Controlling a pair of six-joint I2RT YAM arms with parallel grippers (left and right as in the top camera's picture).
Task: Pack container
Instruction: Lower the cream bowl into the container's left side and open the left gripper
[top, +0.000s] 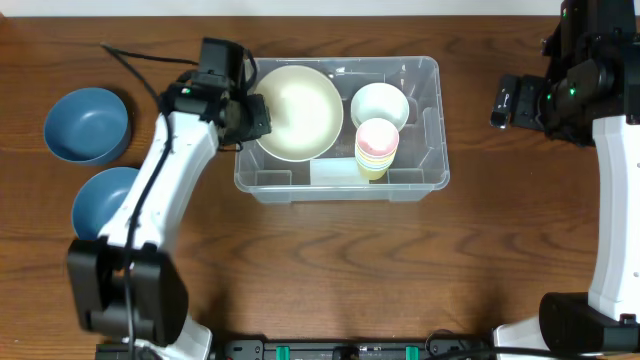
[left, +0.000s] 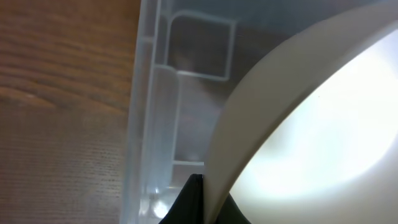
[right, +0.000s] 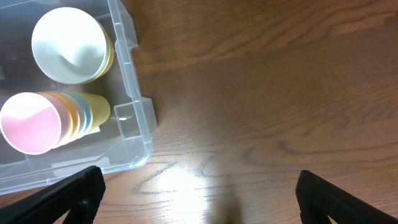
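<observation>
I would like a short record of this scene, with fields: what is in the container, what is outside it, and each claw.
container: clear, at table centre
inside: small white bowl, stack of coloured cups
left claw: shut on rim of large cream bowl, over the container
right claw: open, empty, right of the container
outside: two blue bowls, at the left
</observation>
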